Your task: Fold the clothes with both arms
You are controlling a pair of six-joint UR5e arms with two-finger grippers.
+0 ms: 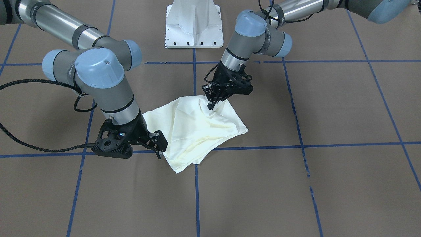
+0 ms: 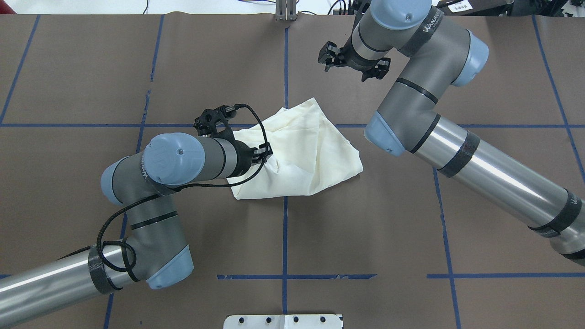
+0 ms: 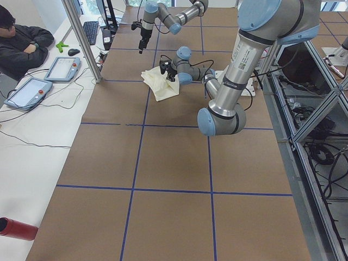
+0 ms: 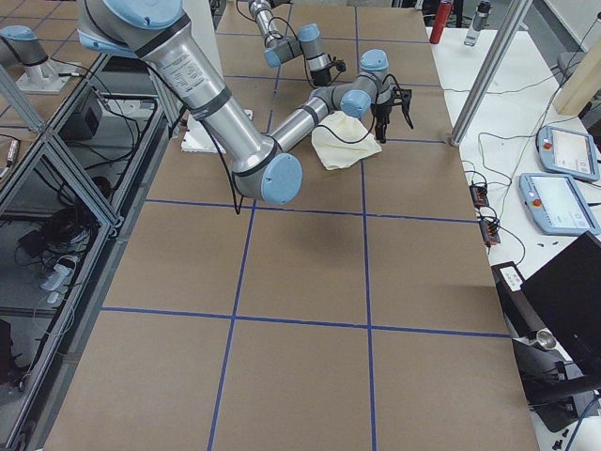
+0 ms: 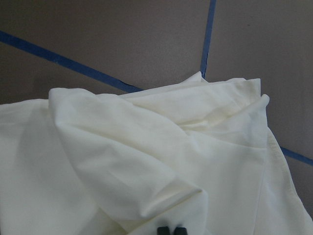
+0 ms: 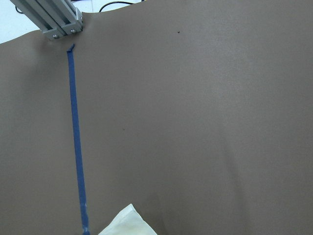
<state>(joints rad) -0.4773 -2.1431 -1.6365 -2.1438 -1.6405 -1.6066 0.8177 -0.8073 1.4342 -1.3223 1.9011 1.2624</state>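
On my left arm point(image 1: 255, 38) the jaws are pinched tight on a raised fold of the cream shirt point(image 1: 194, 131), which lies bunched on the tabletop point(image 1: 329, 184) beneath them. My right arm's point(image 1: 108, 89) jaws hang spread and empty, just beside the shirt's edge.
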